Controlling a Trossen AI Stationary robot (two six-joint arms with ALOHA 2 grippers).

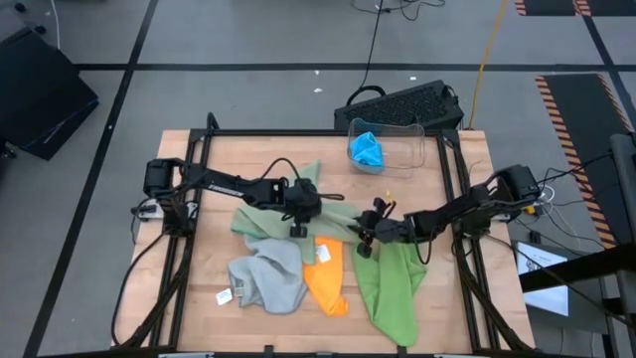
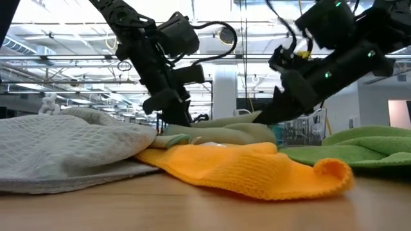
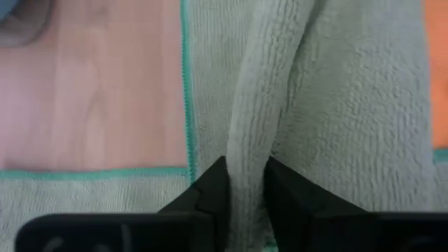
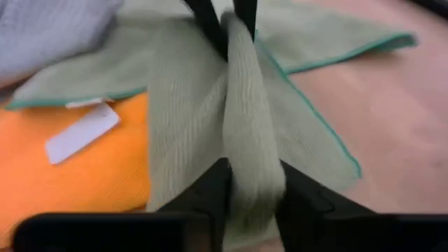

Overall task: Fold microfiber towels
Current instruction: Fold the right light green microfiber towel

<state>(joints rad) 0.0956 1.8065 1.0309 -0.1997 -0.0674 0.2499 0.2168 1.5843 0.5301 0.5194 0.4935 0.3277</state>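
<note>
A sage green towel lies crumpled on the middle of the wooden table, partly over an orange towel. My left gripper is at its left part and my right gripper at its right part, both shut on a raised ridge of it. A grey towel lies near left and a lime green towel near right. In the low view both grippers reach down to the sage cloth. My left gripper pinches a raised fold of the sage green towel between its two fingers, slanting down from the table's left. The fold runs on away from the fingers. The towel around it lies on the table. My right gripper pinches the same ridge of sage cloth between its two fingers, coming low from the table's right. The ridge runs along the fingers' line to the left gripper's fingers. The towel's flat parts rest on the table and the orange towel.
A clear container at the far right of the table holds a blue towel. A black case lies beyond the far edge. White tags show on the grey towel and the orange towel. Black frame rails border the table.
</note>
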